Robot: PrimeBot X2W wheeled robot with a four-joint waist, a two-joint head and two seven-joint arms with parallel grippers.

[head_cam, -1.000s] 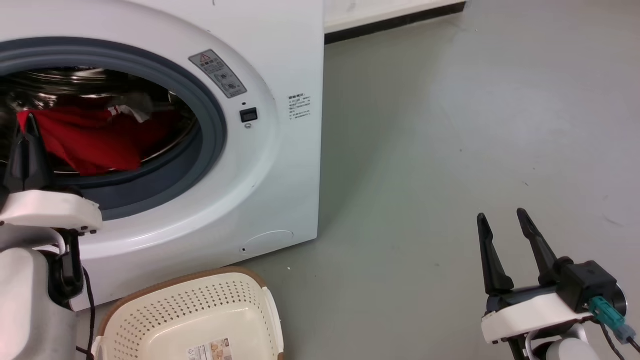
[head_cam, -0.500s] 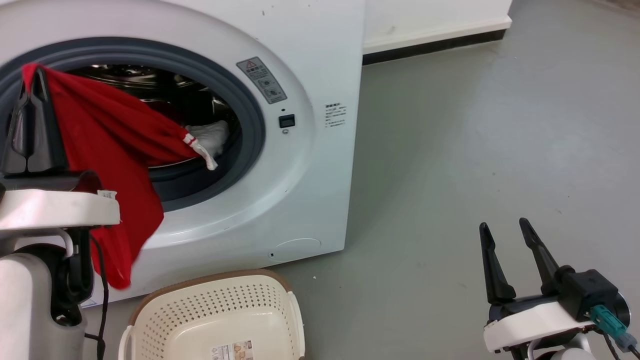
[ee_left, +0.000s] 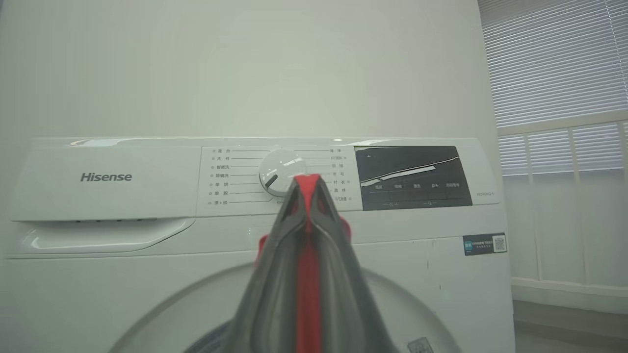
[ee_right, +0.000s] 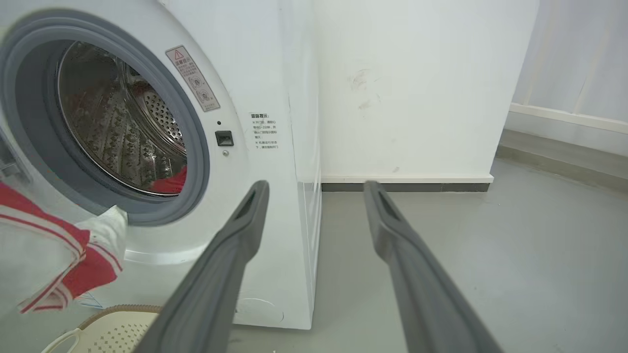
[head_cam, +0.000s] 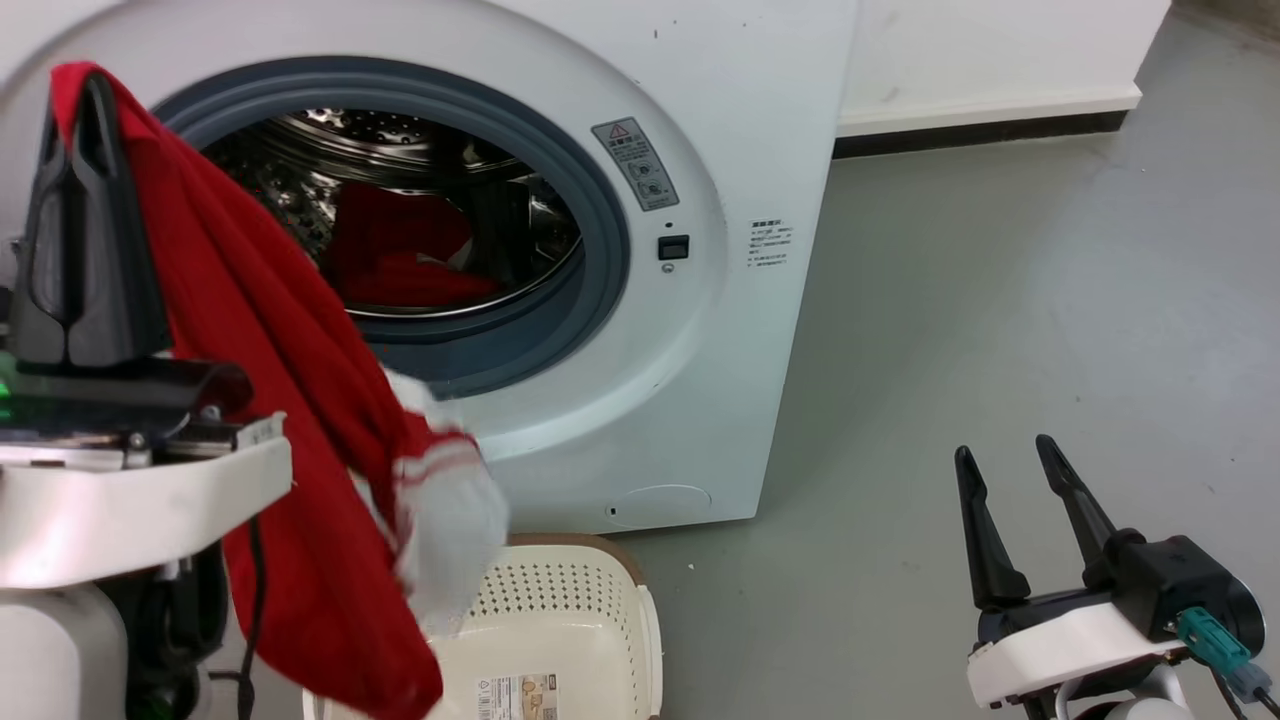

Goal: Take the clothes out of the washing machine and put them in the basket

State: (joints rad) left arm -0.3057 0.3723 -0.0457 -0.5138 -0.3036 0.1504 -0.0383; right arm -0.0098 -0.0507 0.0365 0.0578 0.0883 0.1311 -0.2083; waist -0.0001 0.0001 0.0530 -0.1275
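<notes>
A bright red soft fabric garment with white stripe trim and a white-grey end [head_cam: 300, 420] is hanging from the left pincer [head_cam: 88, 88] at the near left, outside the machine's opening. The pincer's two long dark fingers are pressing together on a fold of the cloth, and in the left wrist view a red strip is showing between them. The fabric is draping down past the pale wrist housing. Its blurred white-grey end is dangling over the left part of the cream-white oval plastic laundry basket with perforated sides and a brown rim [head_cam: 590, 600]; whether it is touching that rim I cannot tell.

A second red garment [head_cam: 400, 265] is lying low in the perforated steel drum [head_cam: 380, 130] of the large white front-loading washing machine [head_cam: 720, 380], behind the round grey rubber gasket [head_cam: 600, 260]. The basket is sitting on the floor just in front of the machine's lower edge, its mouth facing up and a paper label [head_cam: 515, 695] showing on its bottom.

The right pincer [head_cam: 1004, 450] is hovering at the near right with its fingers spread wide, gripping nothing, well apart from machine and basket. A broad stretch of grey floor [head_cam: 1000, 280] is running from the machine's right edge to the dark baseboard [head_cam: 980, 140] at the far wall.
</notes>
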